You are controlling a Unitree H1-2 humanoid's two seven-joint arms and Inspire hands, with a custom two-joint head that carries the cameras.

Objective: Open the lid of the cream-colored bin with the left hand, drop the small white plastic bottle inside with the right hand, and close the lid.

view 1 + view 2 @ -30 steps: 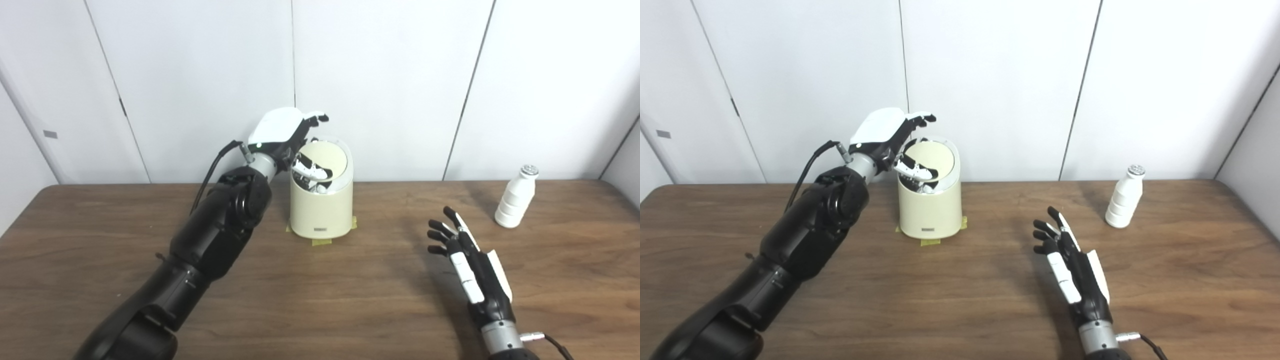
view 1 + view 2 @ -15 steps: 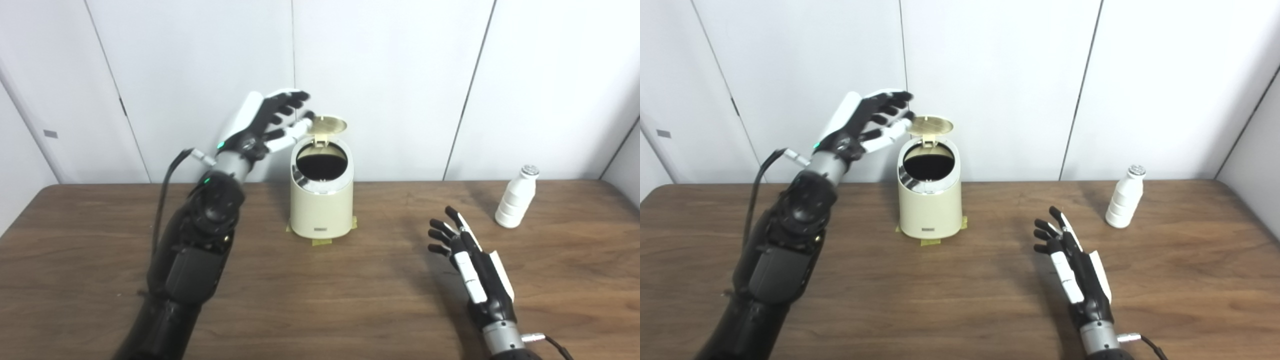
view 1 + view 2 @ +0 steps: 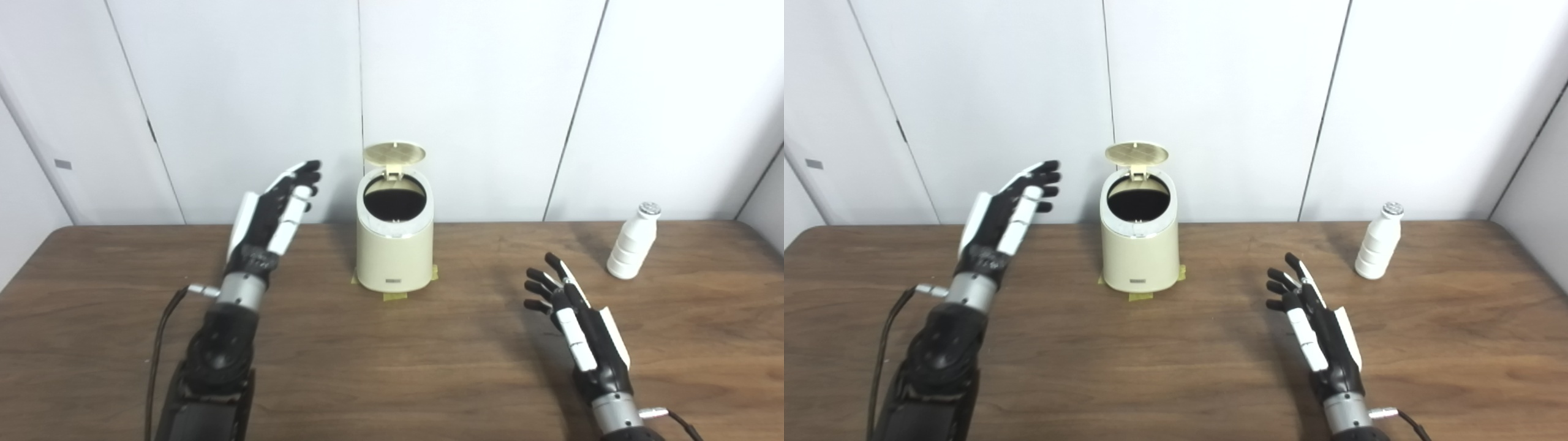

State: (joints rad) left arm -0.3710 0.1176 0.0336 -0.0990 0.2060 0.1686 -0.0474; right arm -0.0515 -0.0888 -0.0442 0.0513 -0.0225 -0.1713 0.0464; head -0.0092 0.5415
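Left hand [image 3: 269, 215]: empty, fingers spread; bin [image 3: 394, 254] to its right, lid [image 3: 394, 153] up. Right hand [image 3: 576, 327]: empty, fingers apart; bottle [image 3: 631, 249] beyond, upright on counter [image 3: 392, 367].

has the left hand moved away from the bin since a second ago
Yes. The left hand has pulled back toward the robot and to the left of the cream bin, whose lid now stands open; it was at the bin's top before.
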